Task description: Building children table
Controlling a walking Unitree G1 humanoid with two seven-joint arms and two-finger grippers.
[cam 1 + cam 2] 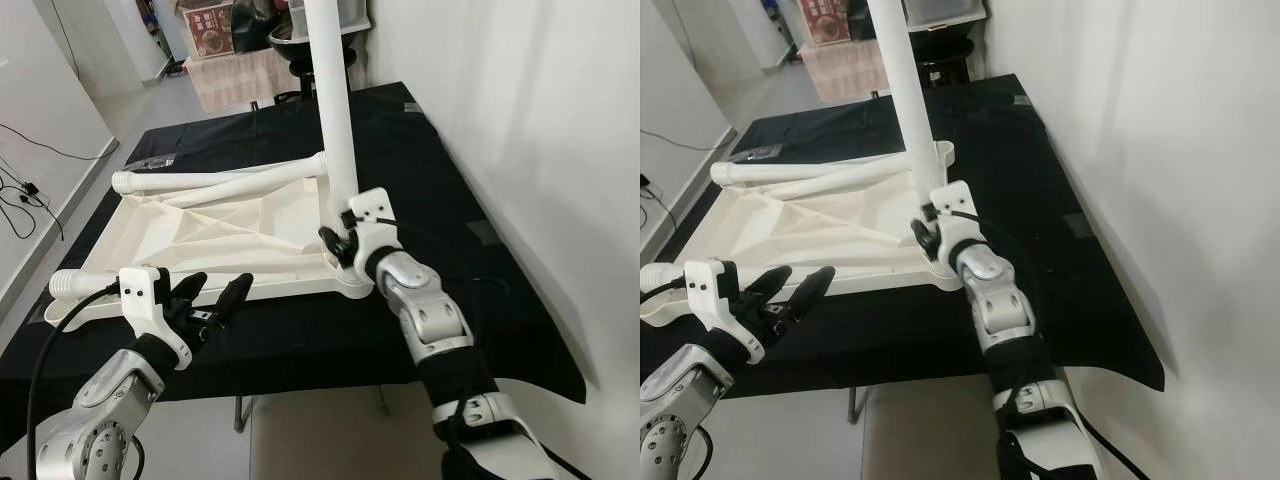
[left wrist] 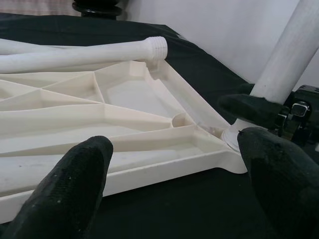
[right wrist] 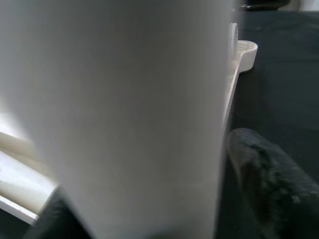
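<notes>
Black cloth covers the long work table (image 1: 480, 200) that runs from the lower edge of the frame up toward the top centre, with a pale wall along its right side. On it, left of centre, lies the white plastic tabletop (image 1: 215, 235) upside down, its ribbed underside facing up and its near edge close to the table's front edge.

One white leg (image 1: 335, 110) stands upright at the tabletop's near right corner, rising out of the top of the frame. Loose legs (image 1: 225, 180) lie across the far side of the tabletop, running from the left toward the upright one, their threaded ends showing. Another leg end (image 1: 75, 285) sticks out at the lower left corner of the tabletop.

The right gripper (image 1: 340, 245) sits at the foot of the upright leg, just right of centre, its black fingers open around the leg low down near the socket; the right wrist view has the white tube standing between the spread dark pads.

The left gripper (image 1: 210, 300) hovers at the lower left, just in front of the tabletop's near edge, its two fingers (image 2: 79, 184) spread apart and holding nothing.
</notes>
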